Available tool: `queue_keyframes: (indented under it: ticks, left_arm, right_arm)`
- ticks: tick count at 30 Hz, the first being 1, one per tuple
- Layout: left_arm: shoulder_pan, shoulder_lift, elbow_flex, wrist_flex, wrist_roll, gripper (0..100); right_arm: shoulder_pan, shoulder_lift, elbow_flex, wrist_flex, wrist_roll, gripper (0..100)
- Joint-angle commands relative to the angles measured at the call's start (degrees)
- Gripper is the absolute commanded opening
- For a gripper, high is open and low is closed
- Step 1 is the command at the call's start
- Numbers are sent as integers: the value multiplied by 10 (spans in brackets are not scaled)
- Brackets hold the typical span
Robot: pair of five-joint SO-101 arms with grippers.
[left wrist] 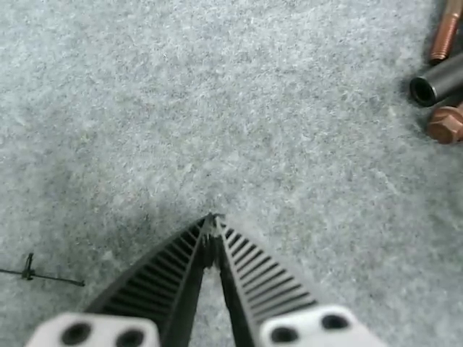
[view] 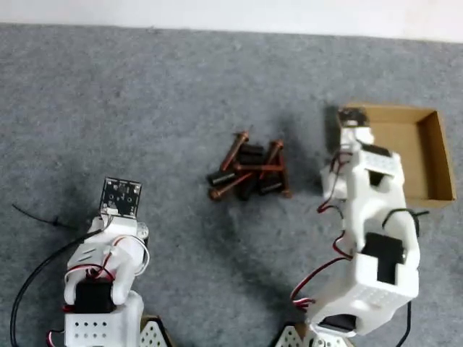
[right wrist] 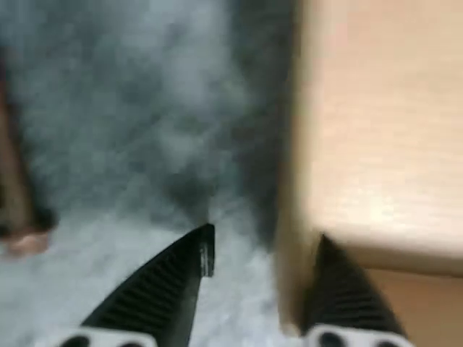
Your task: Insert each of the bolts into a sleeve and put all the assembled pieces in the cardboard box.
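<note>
Bolts and sleeves heaped mid-frame, box to their right.
The copper bolts (view: 235, 150) and dark sleeves (view: 252, 154) lie tangled together on the grey carpet (view: 145, 94). At upper right sits the cardboard box (view: 436, 155), and what shows of its floor is plain cardboard. The right gripper (right wrist: 265, 237) hangs with fingers spread either side of the box's left wall. At lower left, the left gripper (left wrist: 213, 220) is pinched closed on nothing.
</note>
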Motion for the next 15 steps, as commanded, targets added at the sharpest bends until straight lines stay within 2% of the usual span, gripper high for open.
queue_keyframes:
  ticks: [1, 6, 12, 15]
  left_arm:
    - [-4, 0, -4, -12, -4, 5]
    - [-4, 0, -4, -12, -4, 5]
    - [-3, 0, -4, -12, -4, 5]
    - [-3, 0, -4, -12, -4, 5]
  right_arm:
    - [-36, -80, -58, 56, -32, 226]
    - [-76, -210, -66, 60, -70, 224]
    - [-215, -244, 22, 74, -70, 224]
    - [-265, -230, 60, 40, -69, 224]
